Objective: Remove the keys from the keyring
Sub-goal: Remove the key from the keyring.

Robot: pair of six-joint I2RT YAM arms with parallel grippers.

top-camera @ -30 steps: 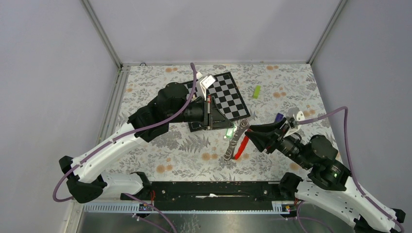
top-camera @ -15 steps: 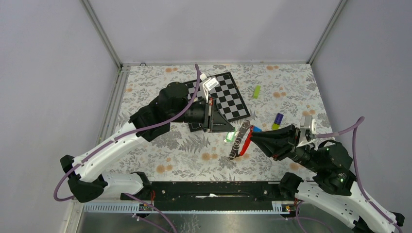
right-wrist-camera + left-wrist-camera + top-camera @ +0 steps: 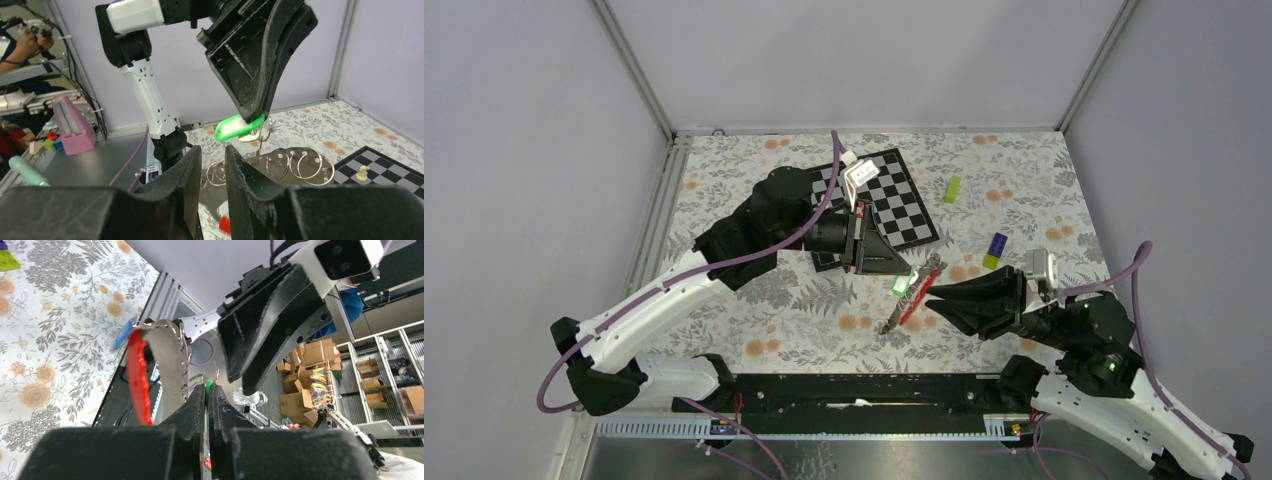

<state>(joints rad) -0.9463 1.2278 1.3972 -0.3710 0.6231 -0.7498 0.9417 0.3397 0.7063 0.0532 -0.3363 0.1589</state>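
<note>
Green key tag (image 3: 239,127); red strap (image 3: 136,375); floral tablecloth (image 3: 804,300); checkered board (image 3: 904,200)

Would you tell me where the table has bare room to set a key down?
Free: cloth between the left arm and the near rail; the far-right corner past the lime block. Crowded: mid-table, where the left end effector and right end effector meet at the keyring.

keys (image 3: 903,286) tiny, uncountable; red strap (image 3: 135,375) end hidden
</note>
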